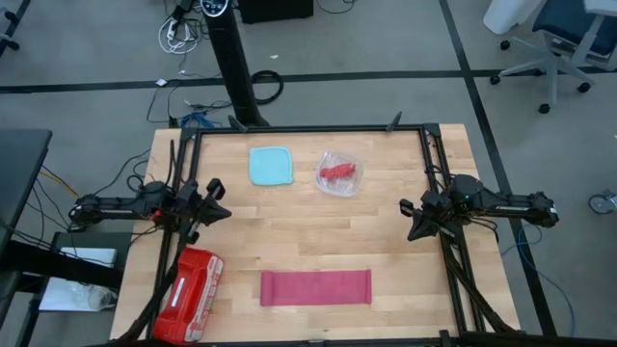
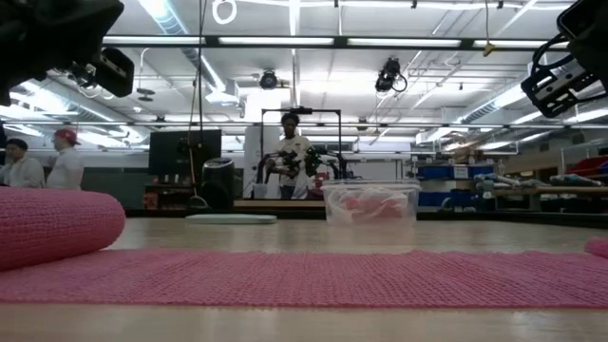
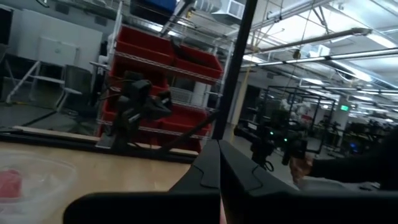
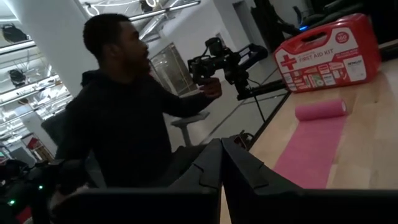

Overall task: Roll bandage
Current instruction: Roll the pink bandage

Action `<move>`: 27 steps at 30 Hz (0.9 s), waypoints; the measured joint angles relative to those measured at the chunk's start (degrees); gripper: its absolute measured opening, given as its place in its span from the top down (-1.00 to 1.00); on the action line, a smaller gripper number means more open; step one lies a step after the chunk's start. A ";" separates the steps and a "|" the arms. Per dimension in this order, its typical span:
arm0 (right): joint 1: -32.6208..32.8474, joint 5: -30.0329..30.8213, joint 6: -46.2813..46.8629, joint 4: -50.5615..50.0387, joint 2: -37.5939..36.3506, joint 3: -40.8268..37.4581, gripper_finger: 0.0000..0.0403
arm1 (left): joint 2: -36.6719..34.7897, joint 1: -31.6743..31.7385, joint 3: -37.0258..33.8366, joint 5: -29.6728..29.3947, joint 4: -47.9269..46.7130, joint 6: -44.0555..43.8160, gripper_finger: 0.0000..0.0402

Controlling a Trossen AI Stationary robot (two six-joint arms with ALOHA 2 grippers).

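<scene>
The dusky pink bandage lies as a long flat strip on the wooden table near its front edge. Its left end is rolled into a short cylinder, which shows in the right wrist view and the low view. My left gripper is shut and empty, held above the table's left side, well away from the bandage; its closed fingers show in the left wrist view. My right gripper is shut and empty above the table's right side; its closed fingers show in the right wrist view.
A glossy red first-aid case lies at the front left, next to the bandage's rolled end. A light blue pad and a clear tub holding a small red lump sit at the back. A person with a camera rig stands beside the table.
</scene>
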 joint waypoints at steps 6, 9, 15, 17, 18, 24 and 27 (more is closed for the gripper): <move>0.00 -0.07 -0.04 0.13 0.00 0.00 0.94 | 0.00 0.04 0.00 -2.43 0.38 0.29 0.99; 0.00 -0.09 -0.04 0.15 0.00 -0.01 0.94 | 0.00 0.04 0.25 -5.15 0.46 3.87 1.00; 0.00 -0.09 -0.06 0.16 -0.01 0.00 0.94 | -0.04 0.04 2.56 -8.01 5.82 11.88 0.99; 0.00 -0.11 -0.06 0.17 0.00 -0.01 0.94 | 0.00 0.04 2.54 -7.99 7.56 11.89 0.99; 0.00 -0.10 -0.06 0.18 -0.02 -0.01 0.94 | 0.02 0.04 2.54 -7.93 8.13 11.49 0.99; 0.00 -0.11 -0.06 0.17 -0.01 0.00 0.94 | 0.00 0.04 2.54 -4.98 4.72 6.36 0.99; 0.00 -0.11 -0.06 0.17 0.00 -0.01 0.94 | 0.01 0.04 2.54 -5.07 2.87 5.11 1.00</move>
